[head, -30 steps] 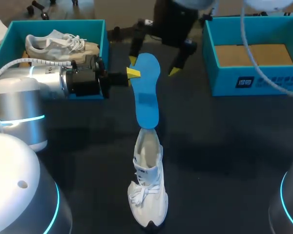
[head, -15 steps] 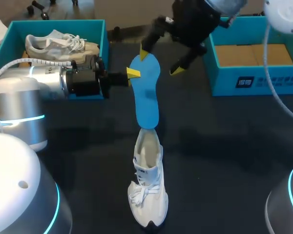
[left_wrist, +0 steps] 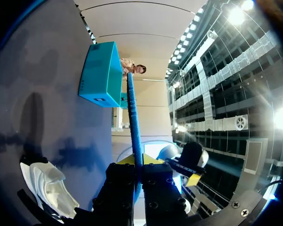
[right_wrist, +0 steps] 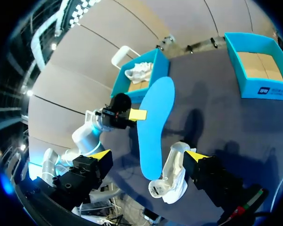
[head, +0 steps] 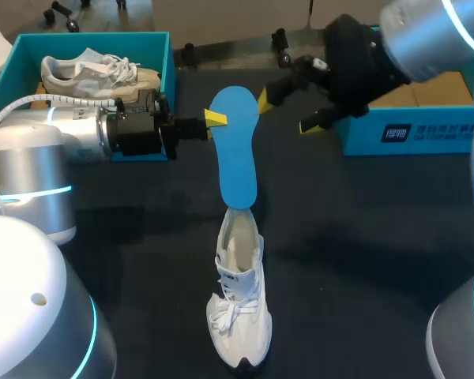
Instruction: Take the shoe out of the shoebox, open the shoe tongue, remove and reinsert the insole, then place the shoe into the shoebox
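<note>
A blue insole [head: 235, 146] stands tilted above the table, its lower end at the heel opening of the white shoe [head: 238, 304], which lies with its toe toward the front edge. My left gripper [head: 215, 120] is shut on the insole's upper left edge. In the left wrist view the insole [left_wrist: 134, 127] shows edge-on between the fingers, with the shoe [left_wrist: 47, 183] to one side. My right gripper [head: 287, 112] hangs open just right of the insole's top, touching nothing. From the right wrist view, the insole [right_wrist: 155, 125] and shoe [right_wrist: 174, 176] lie ahead of the open gripper [right_wrist: 148, 157].
A teal shoebox [head: 87, 37] at the back left holds another pale shoe [head: 99, 73]; my left arm lies in front of it. A second teal shoebox [head: 426, 134] with a bare cardboard bottom stands at the back right, behind my right arm.
My right arm has swung from behind the insole's top over to the right, its gripper staying open. The left gripper, insole and shoe have not moved.
</note>
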`<act>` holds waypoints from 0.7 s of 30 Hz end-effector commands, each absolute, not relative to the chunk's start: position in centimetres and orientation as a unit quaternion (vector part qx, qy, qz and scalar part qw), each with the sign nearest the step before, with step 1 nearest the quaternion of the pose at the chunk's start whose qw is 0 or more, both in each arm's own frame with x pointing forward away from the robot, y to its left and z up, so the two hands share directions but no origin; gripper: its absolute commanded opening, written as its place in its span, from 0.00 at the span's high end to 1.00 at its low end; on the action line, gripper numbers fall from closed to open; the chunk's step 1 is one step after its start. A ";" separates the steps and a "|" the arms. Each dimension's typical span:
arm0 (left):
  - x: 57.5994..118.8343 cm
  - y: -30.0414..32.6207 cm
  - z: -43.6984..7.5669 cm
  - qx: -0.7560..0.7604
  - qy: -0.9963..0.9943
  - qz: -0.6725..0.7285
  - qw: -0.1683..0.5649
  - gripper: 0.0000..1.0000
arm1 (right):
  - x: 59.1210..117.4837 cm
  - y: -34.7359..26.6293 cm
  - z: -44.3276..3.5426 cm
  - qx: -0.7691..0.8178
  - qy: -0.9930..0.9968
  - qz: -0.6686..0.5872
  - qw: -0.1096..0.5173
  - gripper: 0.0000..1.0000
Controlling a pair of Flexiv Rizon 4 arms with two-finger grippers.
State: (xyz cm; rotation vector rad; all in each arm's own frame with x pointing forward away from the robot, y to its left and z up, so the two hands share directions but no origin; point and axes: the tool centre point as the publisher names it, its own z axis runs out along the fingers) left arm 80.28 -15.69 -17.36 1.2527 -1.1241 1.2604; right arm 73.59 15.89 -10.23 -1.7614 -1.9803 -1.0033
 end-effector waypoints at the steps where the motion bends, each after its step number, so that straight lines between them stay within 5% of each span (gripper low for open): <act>1: 80.3 -15.7 -17.4 0.517 -0.464 0.521 0.496 1.00 | 74.3 15.2 -11.3 -0.493 -0.621 -0.511 0.330 0.00; 21: 80.3 -15.7 -17.4 0.517 -0.464 0.521 0.496 1.00 | 74.8 14.7 -14.3 -0.440 -0.581 -0.545 0.414 0.00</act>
